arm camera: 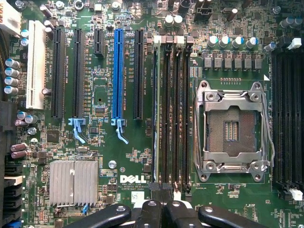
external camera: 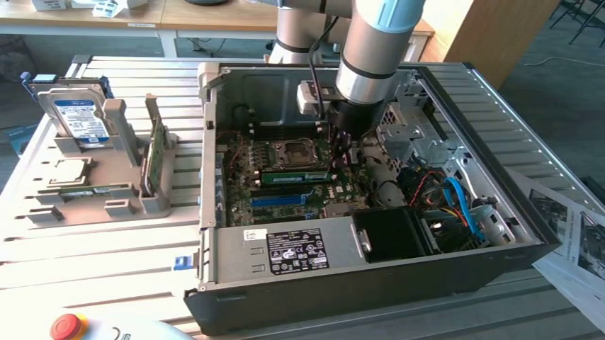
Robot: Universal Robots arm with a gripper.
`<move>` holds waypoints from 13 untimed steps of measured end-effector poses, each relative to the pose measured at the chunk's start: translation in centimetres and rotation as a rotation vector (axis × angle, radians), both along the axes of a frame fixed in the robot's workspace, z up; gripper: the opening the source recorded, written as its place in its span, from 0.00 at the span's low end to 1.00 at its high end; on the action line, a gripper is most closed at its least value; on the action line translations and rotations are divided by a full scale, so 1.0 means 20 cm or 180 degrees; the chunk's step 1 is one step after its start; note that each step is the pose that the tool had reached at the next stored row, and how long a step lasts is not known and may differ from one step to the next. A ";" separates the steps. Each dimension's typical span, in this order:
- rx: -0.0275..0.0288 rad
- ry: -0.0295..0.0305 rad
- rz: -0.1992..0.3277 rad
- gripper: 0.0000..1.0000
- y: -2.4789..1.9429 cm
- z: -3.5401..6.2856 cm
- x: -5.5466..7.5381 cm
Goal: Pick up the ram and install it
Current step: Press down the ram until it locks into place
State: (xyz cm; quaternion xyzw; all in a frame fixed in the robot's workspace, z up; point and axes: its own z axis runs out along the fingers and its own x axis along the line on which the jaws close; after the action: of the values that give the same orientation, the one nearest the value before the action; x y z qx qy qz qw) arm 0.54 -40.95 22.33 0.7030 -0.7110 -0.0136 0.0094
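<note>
One ram (external camera: 295, 177) in computer case (external camera: 529, 234)

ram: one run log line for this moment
gripper shut | over memory slots | ram standing in slot | inside open pc case

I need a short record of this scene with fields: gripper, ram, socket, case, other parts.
gripper: gripper shut, lowered inside the case over the memory slots
ram: green ram lies along the slots beside the socket; contact with the gripper cannot be told
socket: processor socket empty, frame closed
case: computer case open on the table
other parts: hard drive upright in a grey holder, outside the case
</note>
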 end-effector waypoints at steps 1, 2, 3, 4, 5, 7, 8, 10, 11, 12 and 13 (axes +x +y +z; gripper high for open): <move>0.0000 0.0000 0.0000 0.11 0.000 0.000 0.00; 0.0000 0.0000 0.0000 0.11 0.000 0.000 0.00; 0.0000 0.0000 0.0000 0.11 0.000 -0.001 0.00; 0.0000 0.0000 0.0000 0.11 0.000 -0.002 0.00; 0.0000 0.0000 0.0000 0.11 0.000 -0.002 0.00; 0.0000 0.0000 0.0000 0.11 0.000 -0.002 0.00; 0.0000 0.0000 0.0000 0.11 0.000 -0.002 0.00; 0.0001 0.0000 0.0000 0.11 0.000 -0.001 0.00; 0.0003 -0.0001 0.0000 0.11 0.000 0.002 0.00; 0.0002 0.0000 0.0000 0.11 0.000 0.005 0.00; 0.0000 0.0000 0.0000 0.11 0.000 0.009 0.00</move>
State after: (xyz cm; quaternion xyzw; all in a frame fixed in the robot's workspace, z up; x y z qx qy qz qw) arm 0.53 -40.95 22.50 0.7030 -0.7110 -0.0136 0.0093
